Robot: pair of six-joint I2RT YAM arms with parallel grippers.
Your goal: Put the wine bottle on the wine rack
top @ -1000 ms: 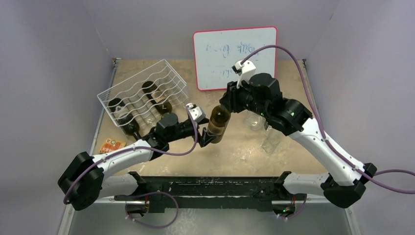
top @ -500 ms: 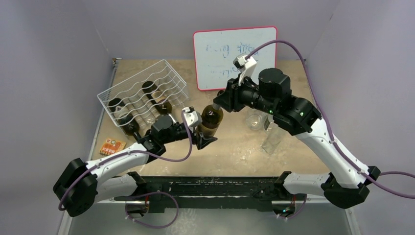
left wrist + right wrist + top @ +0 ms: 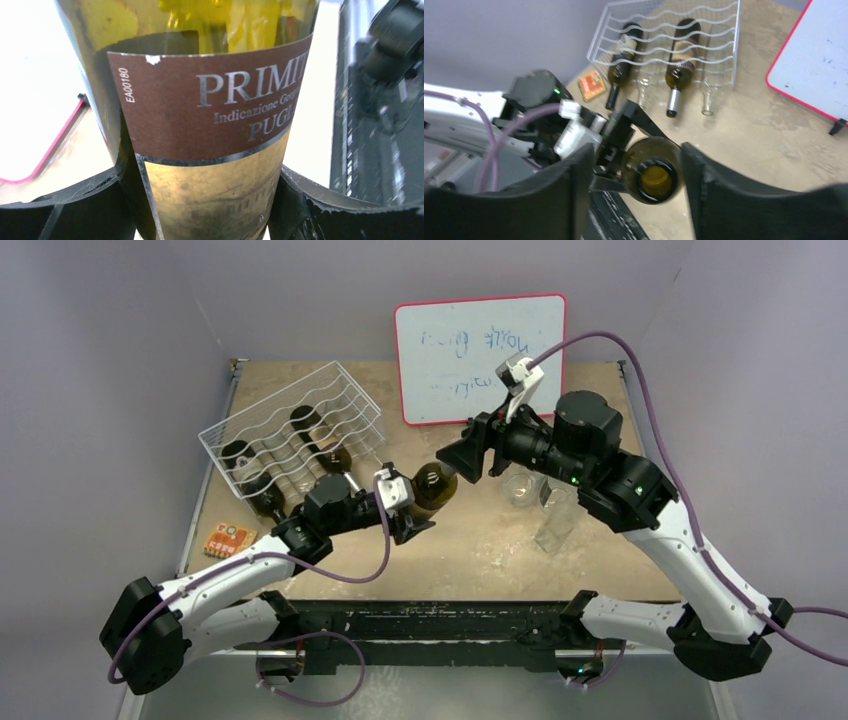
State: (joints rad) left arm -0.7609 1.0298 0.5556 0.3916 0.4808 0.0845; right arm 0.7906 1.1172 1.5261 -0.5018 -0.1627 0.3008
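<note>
One wine bottle (image 3: 437,486) (tilted) in left pincer (image 3: 410,510) — right pincer (image 3: 456,460) agape.

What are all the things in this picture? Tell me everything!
wine bottle: one, dark glass, brown label, held tilted mid-table
wine rack: one, white wire, back left
dark bottles: two, lying in the rack
clear bottles: two, it seems, lying in the rack
whiteboard: one, white with red edge, at the back
orange packet: one, left edge
clear glass items: two, right of centre
table: one, tan
left gripper: black, shut on the wine bottle
right gripper: black, open, either side of its neck
</note>
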